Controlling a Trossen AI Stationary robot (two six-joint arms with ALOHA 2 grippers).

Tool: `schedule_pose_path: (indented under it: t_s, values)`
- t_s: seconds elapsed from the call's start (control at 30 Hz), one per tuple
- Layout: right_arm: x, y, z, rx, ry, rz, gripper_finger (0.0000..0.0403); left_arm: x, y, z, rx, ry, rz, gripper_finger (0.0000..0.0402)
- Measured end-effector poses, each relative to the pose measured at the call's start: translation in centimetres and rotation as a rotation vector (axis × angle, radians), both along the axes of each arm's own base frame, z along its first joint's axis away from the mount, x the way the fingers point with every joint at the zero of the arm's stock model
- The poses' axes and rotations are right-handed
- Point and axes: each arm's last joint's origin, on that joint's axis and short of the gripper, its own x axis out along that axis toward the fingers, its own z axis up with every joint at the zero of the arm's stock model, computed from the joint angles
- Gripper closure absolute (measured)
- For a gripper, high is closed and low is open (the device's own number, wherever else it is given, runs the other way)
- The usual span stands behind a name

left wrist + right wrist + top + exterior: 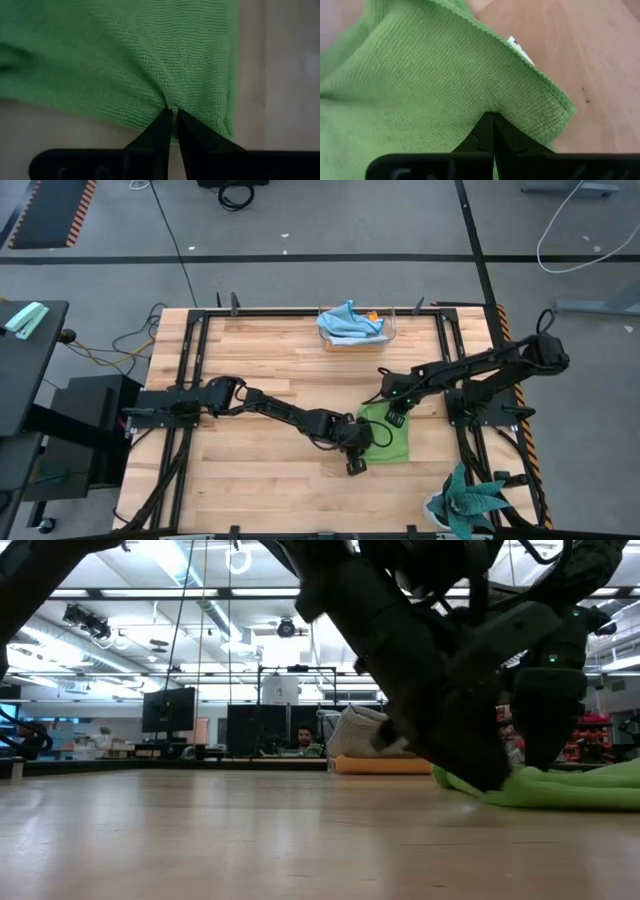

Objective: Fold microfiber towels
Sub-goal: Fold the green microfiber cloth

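Note:
The lime green towel [390, 440] lies on the wooden table right of the middle; it also shows in the low view [570, 787]. My left gripper [357, 452] is at its near left edge, shut on the cloth [172, 111]. My right gripper [394, 416] is at its far edge, shut on the cloth near a corner [492, 116]. The light blue towel [348, 320] lies bunched in the clear box [392, 332] at the far edge, with a bit of orange-yellow cloth [371, 315] beside it. The grey towel is not in view. My left gripper pinches the green towel's edge [167, 102] between its two fingers, with the cloth puckered at the tips. The rest of the towel lies on the table. My right gripper pinches the green towel a little in from its hemmed edge [495, 107], near a corner [565, 107] with a white tag. The cloth puckers at the tips and seems raised a little off the wood there.
Teal cloth lies bunched in a white container at the near right corner. Black frame rails [190, 370] run along the table's left and right sides. Bare wood [260, 470] lies left of and nearer than the towel. A person [303, 740] sits far behind the table.

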Motion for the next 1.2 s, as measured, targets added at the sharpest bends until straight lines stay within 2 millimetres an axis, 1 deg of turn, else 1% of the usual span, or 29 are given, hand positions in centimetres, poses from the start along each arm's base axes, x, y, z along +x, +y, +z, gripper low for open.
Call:
schedule_pose_path:
  t_s: [0.2,0.33,0.47,0.6,0.73,0.87,1.03,1.2]
  values:
    - [-0.1,0.0,0.2,0.004,-0.023,-0.021,0.0401,-1.0,0.8,0.9,0.099,0.077,0.035,0.0374]
    - [-0.1,0.0,0.2,0.007,-0.020,-0.032,0.0402,-1.5,1.3,1.3,0.123,0.122,0.045,0.0378]
    - [-0.1,0.0,0.1,0.009,-0.015,-0.036,0.0402,-1.6,1.3,1.7,0.131,0.125,0.053,0.0373]
    - [0.0,0.0,0.2,0.009,-0.031,-0.037,0.0401,-1.3,0.9,1.9,0.113,0.072,0.053,0.0366]
    - [0.2,0.0,0.6,0.014,-0.084,-0.058,0.0386,-0.7,0.5,2.3,0.094,-0.003,0.044,0.0367]
    - [0.2,0.0,0.7,0.015,-0.097,-0.061,0.0374,-0.6,0.4,2.4,0.144,-0.025,-0.030,0.0369]
    - [0.3,0.0,0.5,0.018,-0.082,-0.071,0.0382,-0.2,0.5,3.0,0.174,-0.077,-0.074,0.0356]
    - [0.3,0.0,0.5,0.021,-0.083,-0.077,0.0391,-0.1,0.9,3.0,0.074,-0.069,-0.132,0.0330]
